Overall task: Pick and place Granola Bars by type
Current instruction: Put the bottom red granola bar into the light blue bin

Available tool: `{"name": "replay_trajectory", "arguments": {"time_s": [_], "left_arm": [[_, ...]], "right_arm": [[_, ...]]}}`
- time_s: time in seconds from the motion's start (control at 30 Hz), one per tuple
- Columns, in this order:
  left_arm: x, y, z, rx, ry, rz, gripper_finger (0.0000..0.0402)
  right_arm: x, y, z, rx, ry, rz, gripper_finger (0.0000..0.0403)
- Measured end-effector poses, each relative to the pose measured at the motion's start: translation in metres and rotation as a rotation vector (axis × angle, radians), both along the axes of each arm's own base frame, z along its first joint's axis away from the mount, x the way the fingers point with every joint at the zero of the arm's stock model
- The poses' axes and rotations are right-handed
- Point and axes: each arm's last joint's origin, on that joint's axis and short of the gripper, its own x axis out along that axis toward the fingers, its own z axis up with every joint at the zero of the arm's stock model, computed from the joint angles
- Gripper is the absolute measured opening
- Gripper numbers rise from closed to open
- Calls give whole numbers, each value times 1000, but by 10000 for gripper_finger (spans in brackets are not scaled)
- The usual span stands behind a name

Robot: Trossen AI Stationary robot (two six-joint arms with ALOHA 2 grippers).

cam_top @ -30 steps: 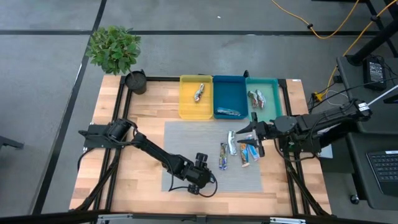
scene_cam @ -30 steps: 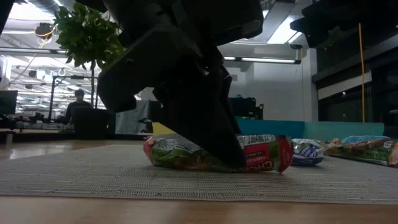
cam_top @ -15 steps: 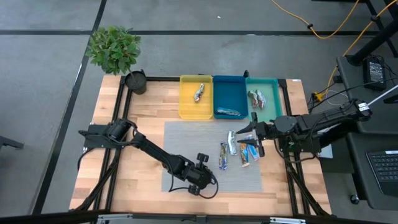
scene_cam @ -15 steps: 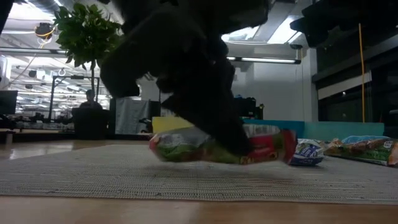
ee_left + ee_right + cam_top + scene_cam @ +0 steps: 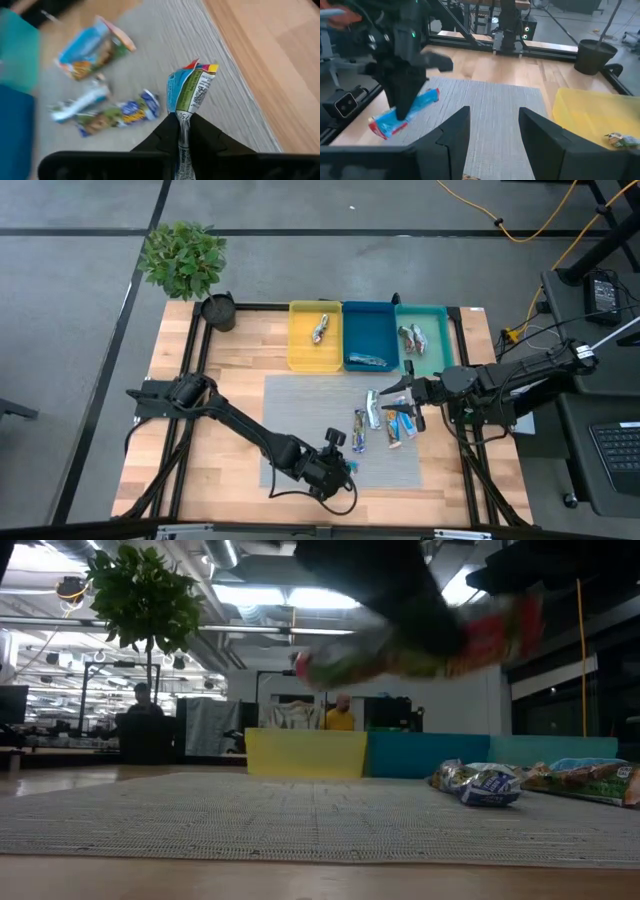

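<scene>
My left gripper (image 5: 338, 467) hangs over the near part of the grey mat (image 5: 300, 405), shut on a granola bar (image 5: 191, 89) in a blue, green and red wrapper; the low view shows that bar (image 5: 420, 640) well above the mat. Four more bars (image 5: 360, 430) (image 5: 375, 410) (image 5: 400, 426) lie on the mat's right part. My right gripper (image 5: 492, 135) waits open beside them, with nothing between its fingers. Yellow (image 5: 300, 350), blue (image 5: 369, 320) and teal (image 5: 435, 320) trays stand at the far edge, each with one or two bars inside. My left gripper pinches the bar between its two fingers (image 5: 205, 137), at about the middle of its length (image 5: 395, 652). The fingers slant down from above and lie across the bar. One sealed end (image 5: 195, 75) sticks out past the fingertips. The bar is lifted clear of the mat and tilted.
A potted plant (image 5: 185, 258) and a black pot (image 5: 218, 310) stand at the far left corner. A black frame (image 5: 190, 380) runs around the wooden table. People show in the room beyond the table (image 5: 343, 712).
My left gripper has risen from the mat and shifted a little toward the table's right edge. The bar, which lay flat on the mat under the fingers, has gone up with it and now hangs tilted, well clear of the mat.
</scene>
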Motion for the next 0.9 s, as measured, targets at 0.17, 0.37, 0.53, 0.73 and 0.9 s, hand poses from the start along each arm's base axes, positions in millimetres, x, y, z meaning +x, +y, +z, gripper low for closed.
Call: {"name": "replay_trajectory", "arguments": {"time_s": [0.17,0.37,0.53,0.73,0.9], "left_arm": [[1,-4,20,33,-46,-9,26],[-8,5,60,67,-128,2,26],[-21,24,108,92,-240,36,26],[-33,46,155,65,-379,42,26],[-33,56,168,54,-430,12,26]], "right_arm": [[0,0,0,-9,-2,3,171],[0,0,1,-30,-17,8,171],[1,0,3,-52,-40,6,171],[10,2,8,-104,-122,22,171],[21,7,14,-139,-250,84,182]]}}
